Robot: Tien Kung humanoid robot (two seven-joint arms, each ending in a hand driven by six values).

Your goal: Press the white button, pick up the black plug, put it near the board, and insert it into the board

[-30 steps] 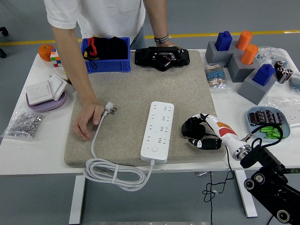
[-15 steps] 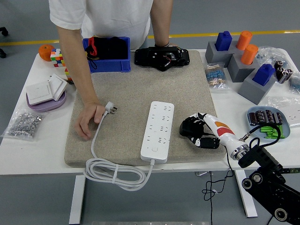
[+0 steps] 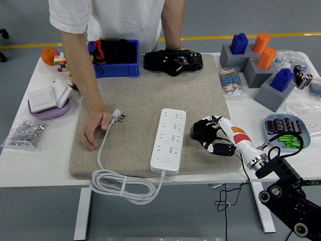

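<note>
Head view shows the right hand (image 3: 210, 138) lying low over the mat (image 3: 145, 100), its fingers curled around what looks like the black plug (image 3: 199, 131), just right of the white board (image 3: 169, 140). Over the last second the hand has mostly risen, edging only slightly leftward just right of the board, with the dark lump in its fingers leading. I judge the plug already picked up and now being lifted near the board; insertion is not yet begun, since nothing sits in any socket. The white button (image 3: 165, 160) at the board's near end is uncovered; whether it has been pressed cannot be told.

A person's hand (image 3: 95, 128) rests flat on the mat beside the board's own white plug (image 3: 119, 116), unmoved across the frames, and the cord (image 3: 120, 187) loops off the desk (image 3: 40, 160) edge as before. The left arm is out of view.

No brand, label or writing can be read anywhere; the orange patch on the robot's wrist carries nothing legible.
</note>
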